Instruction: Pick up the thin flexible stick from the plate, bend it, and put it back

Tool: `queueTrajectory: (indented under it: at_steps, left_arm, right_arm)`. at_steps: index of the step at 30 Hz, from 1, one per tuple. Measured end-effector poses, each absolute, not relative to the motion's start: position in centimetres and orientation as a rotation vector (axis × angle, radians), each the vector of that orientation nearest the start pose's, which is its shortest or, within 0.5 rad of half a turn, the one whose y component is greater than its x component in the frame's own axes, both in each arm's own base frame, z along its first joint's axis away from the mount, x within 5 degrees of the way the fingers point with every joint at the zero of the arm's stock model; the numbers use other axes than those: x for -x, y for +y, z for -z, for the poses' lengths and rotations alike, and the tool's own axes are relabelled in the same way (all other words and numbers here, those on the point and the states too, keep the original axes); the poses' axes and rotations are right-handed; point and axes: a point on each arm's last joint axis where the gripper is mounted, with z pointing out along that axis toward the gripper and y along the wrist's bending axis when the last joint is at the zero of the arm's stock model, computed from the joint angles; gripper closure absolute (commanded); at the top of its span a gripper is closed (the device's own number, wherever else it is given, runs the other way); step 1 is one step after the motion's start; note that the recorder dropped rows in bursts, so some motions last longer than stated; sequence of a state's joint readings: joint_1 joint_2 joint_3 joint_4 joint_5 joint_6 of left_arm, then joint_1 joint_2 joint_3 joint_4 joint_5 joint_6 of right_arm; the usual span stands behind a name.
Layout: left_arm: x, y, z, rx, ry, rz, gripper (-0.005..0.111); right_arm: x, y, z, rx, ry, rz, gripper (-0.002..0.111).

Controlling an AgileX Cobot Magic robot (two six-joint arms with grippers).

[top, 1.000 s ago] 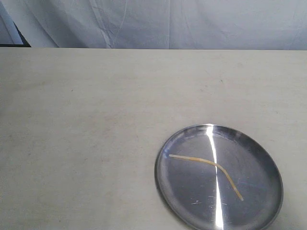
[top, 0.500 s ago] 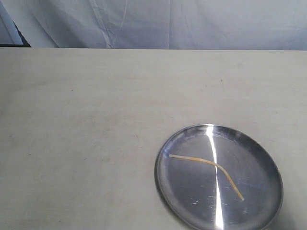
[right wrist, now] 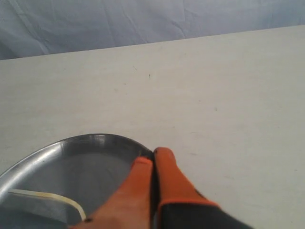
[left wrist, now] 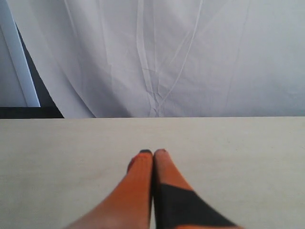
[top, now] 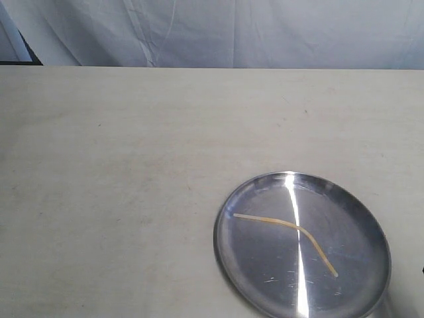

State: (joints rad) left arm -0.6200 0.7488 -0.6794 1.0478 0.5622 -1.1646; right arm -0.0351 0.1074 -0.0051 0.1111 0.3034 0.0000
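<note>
On the plate (top: 358, 218) the thin flexible stick (top: 265, 219) lies crosswise with 1 kink. The right jaws, clenched and empty, seem to hover at its rim, nearer than the clenched left jaws.

The table (top: 132, 165) is viewed obliquely from above in the exterior view, facing the cloth backdrop (top: 265, 33). The left wrist view is held high over bare tabletop, facing that backdrop. The right wrist view is set close above the plate (right wrist: 86, 162), which is shared with the exterior view.
</note>
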Motion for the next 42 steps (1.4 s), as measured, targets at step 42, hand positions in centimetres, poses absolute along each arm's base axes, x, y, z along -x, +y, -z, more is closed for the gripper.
queueTrajectory:
  at_steps: [42]
  left_arm:
    - [-7.2, -1.5, -25.3, -0.246, 1.752, 0.113, 0.107]
  right_arm:
    - [-5.9, 0.1, -18.2, -0.117, 1.866, -0.093, 0.108]
